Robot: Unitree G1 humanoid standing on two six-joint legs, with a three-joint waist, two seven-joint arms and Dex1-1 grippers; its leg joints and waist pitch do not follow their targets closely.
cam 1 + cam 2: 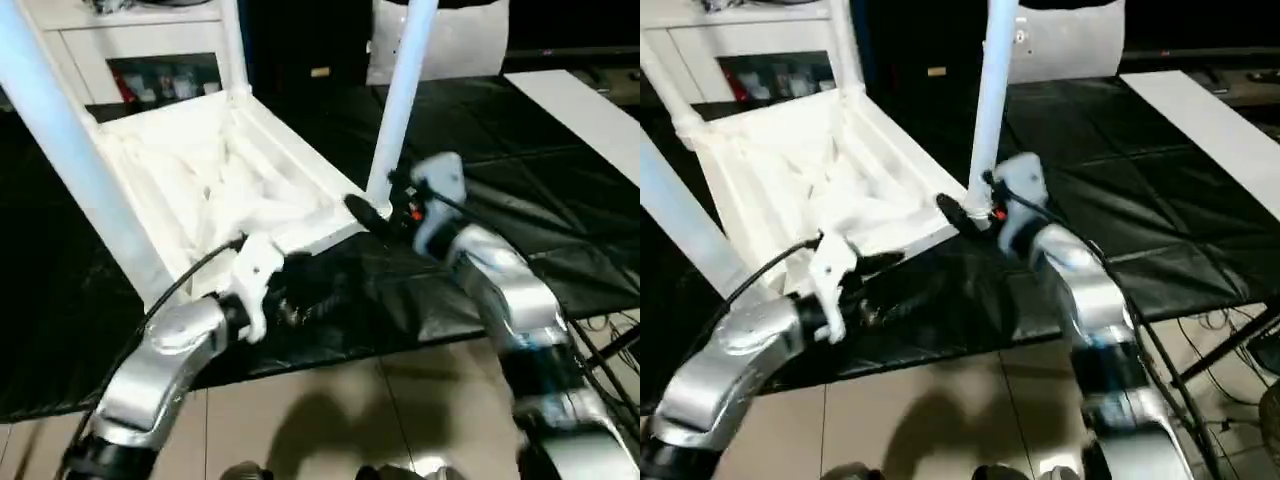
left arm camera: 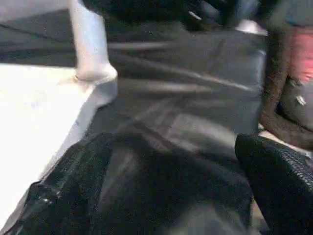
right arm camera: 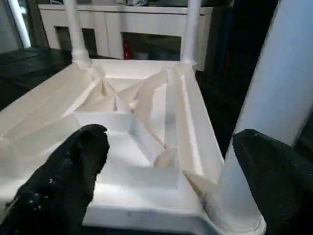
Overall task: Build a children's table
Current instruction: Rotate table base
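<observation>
The children's table [image 1: 215, 175] lies upside down on a black mat, its ribbed underside facing up. White legs stand in its corner sockets: one thick in the left foreground [image 1: 70, 150], one at the near right corner [image 1: 400, 110], one at the back [image 1: 237, 45]. My right gripper [image 1: 378, 205] is open at the near right corner, its fingers [image 3: 63, 181] either side of that leg's base [image 3: 234, 210]. My left gripper [image 1: 300, 285] hangs open over the mat just in front of the table's near edge [image 2: 39, 112], with nothing between its fingers [image 2: 279, 181].
A white cabinet [image 1: 150, 50] with dark glass compartments stands behind the table. The black mat [image 1: 520, 160] spreads to the right, with a white board [image 1: 590, 110] at its far right. Tiled floor [image 1: 350, 400] lies in front, and cables [image 1: 610, 335] hang at the right.
</observation>
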